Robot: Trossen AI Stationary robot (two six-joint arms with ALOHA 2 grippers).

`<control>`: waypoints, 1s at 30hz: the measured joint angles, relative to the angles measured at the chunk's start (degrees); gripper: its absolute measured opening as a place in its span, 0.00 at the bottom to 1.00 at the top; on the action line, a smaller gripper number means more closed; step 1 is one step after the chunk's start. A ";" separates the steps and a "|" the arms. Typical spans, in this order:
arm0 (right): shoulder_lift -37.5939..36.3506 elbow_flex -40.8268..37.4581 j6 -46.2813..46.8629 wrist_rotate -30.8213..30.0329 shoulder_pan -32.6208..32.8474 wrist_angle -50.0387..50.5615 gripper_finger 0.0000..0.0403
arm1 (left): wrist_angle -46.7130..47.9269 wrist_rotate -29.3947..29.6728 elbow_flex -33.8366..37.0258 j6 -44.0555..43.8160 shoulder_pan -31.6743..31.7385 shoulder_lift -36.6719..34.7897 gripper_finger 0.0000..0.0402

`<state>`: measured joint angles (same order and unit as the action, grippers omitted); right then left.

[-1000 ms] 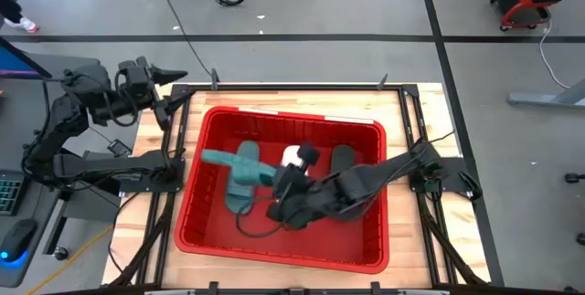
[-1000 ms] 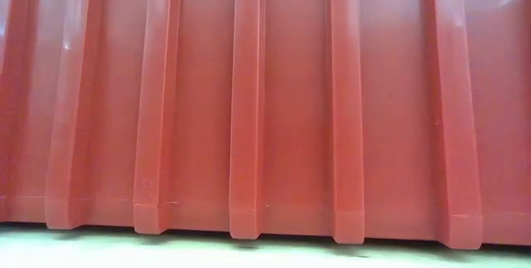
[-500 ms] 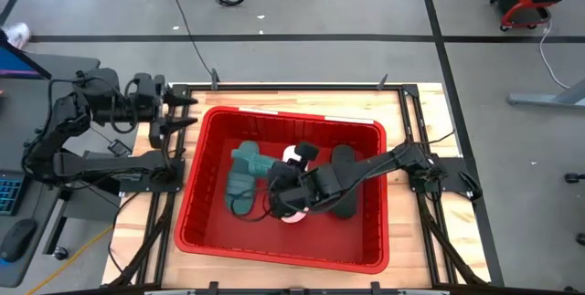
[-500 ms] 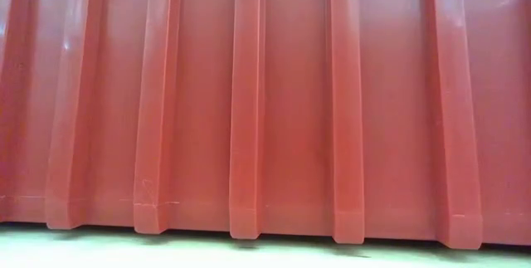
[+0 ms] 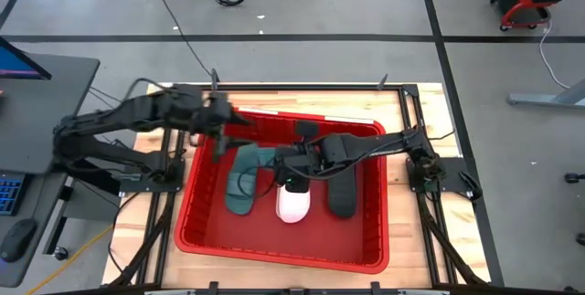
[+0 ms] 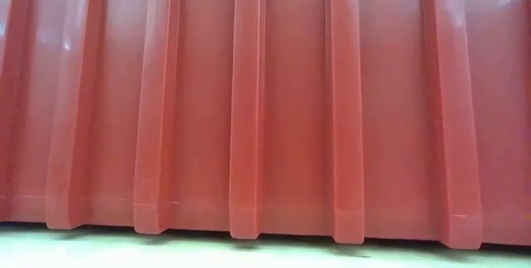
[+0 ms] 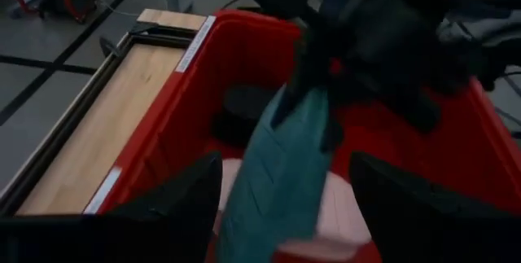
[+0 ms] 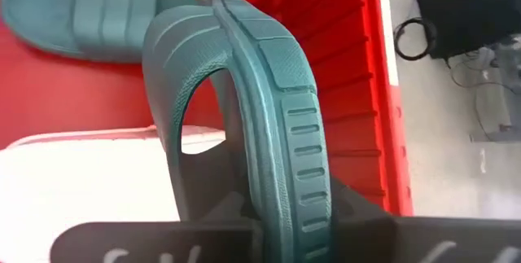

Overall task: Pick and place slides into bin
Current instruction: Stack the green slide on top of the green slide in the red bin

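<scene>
Inside red bin [image 5: 192, 225]: four slides [image 5: 294, 204].

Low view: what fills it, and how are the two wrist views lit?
Low view: the red bin wall fills it, faintly glossy. Left wrist view: dim, the left tool a dark shape. Right wrist view: bright, the right tool gripping a teal slide.

Both arms [image 5: 119, 126] matte black, jointed tubular links on black frame bases; thin black cables ran along right arm [image 5: 384, 144]. Left fingers [image 7: 175, 202] broad, dark, wedge-shaped. Right fingers [image 8: 155, 243] flat black plates carrying faint white scrawled marks
</scene>
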<state>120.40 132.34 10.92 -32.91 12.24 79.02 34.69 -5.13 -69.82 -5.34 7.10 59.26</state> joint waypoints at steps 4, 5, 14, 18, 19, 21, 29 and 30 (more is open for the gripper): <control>-0.35 -0.06 -0.54 0.36 -0.27 -0.18 0.09 | -3.63 0.03 0.00 0.66 -0.53 5.77 0.67; -0.61 -0.11 -0.59 0.46 -0.27 -0.07 0.09 | -3.72 0.00 0.00 1.13 -0.64 6.76 0.67; -1.95 -0.07 -2.76 0.73 -0.55 0.27 0.09 | -15.21 0.00 -0.04 1.52 -4.54 15.05 0.67; -1.99 -0.05 -3.81 1.12 -0.53 0.20 0.09 | -17.35 0.70 -0.04 1.91 -5.50 18.56 0.67; -1.99 -0.07 -3.94 1.36 -0.51 0.20 0.09 | -17.30 0.73 -0.03 2.01 -5.49 19.11 0.67; -1.99 -0.06 -4.07 1.58 -0.47 0.24 0.09 | -17.43 0.87 -0.04 2.04 -5.49 20.20 0.67; -1.99 -0.09 -4.42 3.10 -0.51 0.51 0.16 | -17.84 1.19 -0.09 6.86 -5.51 21.23 0.40; -1.99 -0.09 -4.44 3.56 -0.51 0.59 0.17 | -17.74 1.28 -0.09 7.83 -5.51 21.23 0.34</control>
<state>118.41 132.25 6.48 -29.35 11.73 79.61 16.94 -3.85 -69.91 2.49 1.58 80.49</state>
